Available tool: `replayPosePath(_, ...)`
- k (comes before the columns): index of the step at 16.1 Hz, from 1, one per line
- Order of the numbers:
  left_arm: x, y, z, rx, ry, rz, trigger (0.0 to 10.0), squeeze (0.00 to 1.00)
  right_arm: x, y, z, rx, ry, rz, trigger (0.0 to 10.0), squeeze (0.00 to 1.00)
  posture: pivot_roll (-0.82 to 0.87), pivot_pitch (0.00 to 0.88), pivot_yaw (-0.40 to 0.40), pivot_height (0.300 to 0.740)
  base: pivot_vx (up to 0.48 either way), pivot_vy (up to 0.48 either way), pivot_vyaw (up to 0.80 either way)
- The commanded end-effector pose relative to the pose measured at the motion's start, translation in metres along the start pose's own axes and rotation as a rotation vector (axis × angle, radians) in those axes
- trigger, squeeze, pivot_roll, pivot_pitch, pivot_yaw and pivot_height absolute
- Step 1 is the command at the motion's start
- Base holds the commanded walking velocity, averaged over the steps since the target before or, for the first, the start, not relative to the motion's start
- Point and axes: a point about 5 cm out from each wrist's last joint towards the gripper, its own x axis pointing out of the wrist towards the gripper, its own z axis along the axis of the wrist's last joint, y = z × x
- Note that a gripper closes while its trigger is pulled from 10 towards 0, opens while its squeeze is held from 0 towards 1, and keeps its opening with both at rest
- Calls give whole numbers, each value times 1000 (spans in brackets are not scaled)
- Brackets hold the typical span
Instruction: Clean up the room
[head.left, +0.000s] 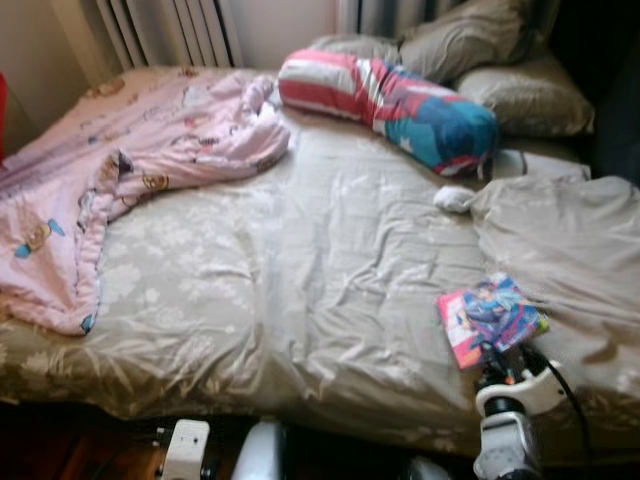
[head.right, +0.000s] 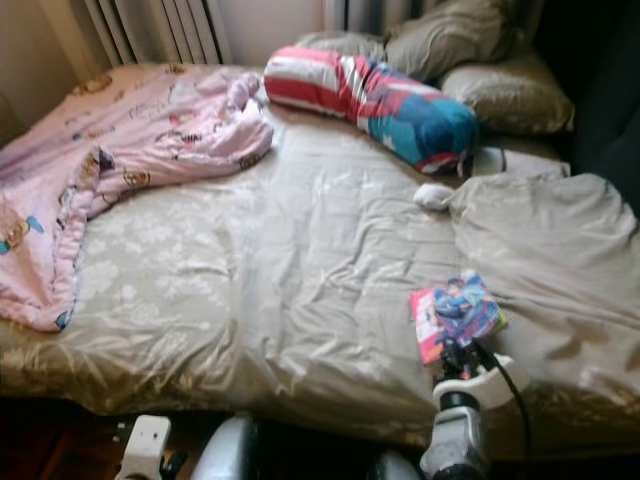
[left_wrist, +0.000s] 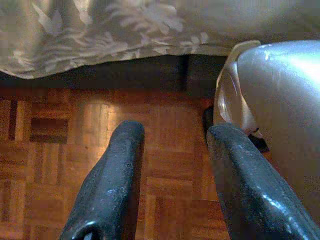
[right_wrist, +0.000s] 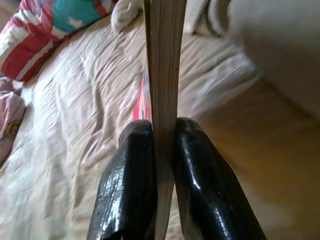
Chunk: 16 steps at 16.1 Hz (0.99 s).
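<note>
Gripping: the right gripper (right_wrist: 162, 145) has its two black fingers (right_wrist: 127, 185) closed on a book (head.left: 490, 315), pinching its near edge so the page block runs straight out between them.
Book's place: near right part of the bed (head.left: 300, 270), its colourful cover facing up; it appears to lie on, or just above, the beige cover, which of the two cannot be told.
Why held so: clamping the thin edge looks like the easiest way to take a flat book off soft bedding, where the fingers could not get under it.
Left gripper (left_wrist: 170, 165): fingers wide apart and holding nothing, hanging low over the wooden floor (left_wrist: 60, 165) at the near edge of the bed; this arm seems idle.
Other clutter: a pink blanket (head.left: 120, 170) crumpled at the far left, a striped red, white and blue bolster (head.left: 390, 105) far centre against the grey pillows (head.left: 500, 60), and a small white item (head.left: 455, 198) just near the bolster.
Step judged: the book is secured, so carrying it off the bed likely comes next.
</note>
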Motion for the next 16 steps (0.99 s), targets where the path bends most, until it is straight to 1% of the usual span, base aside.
replayPosePath(1,-2,2,-5,-3,22,9,10000,0,5,10,6,3,-30,66,10000,0,91,86,18,636,0,0,0)
replayPosePath(2,-1,1,-5,-1,19,7,10000,0,6,15,6,51,-38,128,10000,0,89,82,19,636,0,0,0)
replayPosePath(3,-1,1,-4,4,18,3,10000,0,7,21,5,76,-37,191,10000,0,88,80,19,636,0,0,0)
replayPosePath(4,-1,1,-4,6,18,1,10000,0,7,22,5,72,-36,193,10000,0,85,72,21,636,0,0,0)
replayPosePath(6,0,1,-2,8,14,-2,10000,0,7,19,6,64,-38,155,10000,0,88,66,22,636,0,0,0)
replayPosePath(9,0,1,-1,18,9,-6,10000,0,7,17,8,92,-54,145,10000,0,88,73,22,636,0,0,0)
replayPosePath(16,-1,0,-2,17,10,-12,10000,0,7,14,9,81,-52,130,10000,0,90,78,22,636,0,0,0)
